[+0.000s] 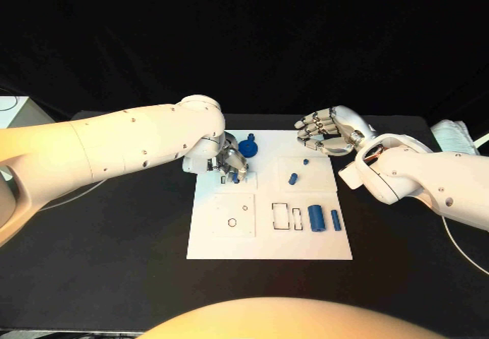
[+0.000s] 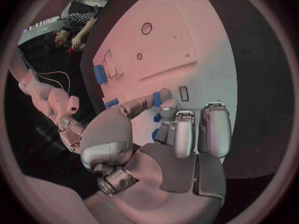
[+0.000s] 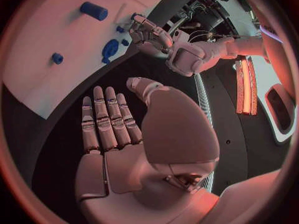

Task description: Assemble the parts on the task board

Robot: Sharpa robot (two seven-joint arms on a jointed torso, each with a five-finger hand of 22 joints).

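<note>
The white task board [image 1: 270, 236] lies mid-table. My left hand [image 1: 222, 159] hovers over its far left corner, its fingertips pinching a small blue part [image 1: 235, 178]; the left wrist view shows that part [image 2: 157, 100] between thumb and fingers [image 2: 186, 134]. A round blue part [image 1: 249, 148] sits just beyond the hand. Two small blue pegs [image 1: 292, 178] [image 1: 304, 162] lie in the far right square. A blue cylinder [image 1: 317, 217] and a thin blue bar [image 1: 336, 219] lie on the right side. My right hand [image 1: 331, 131] hangs open and empty above the far right corner, fingers straight [image 3: 106, 117].
Rectangular slots [image 1: 286, 215] and small round holes [image 1: 232, 222] mark the board's near half. A white box [image 1: 18, 111] stands at the far left of the table and a pale bundle [image 1: 454, 135] at the far right. Black table surrounds the board.
</note>
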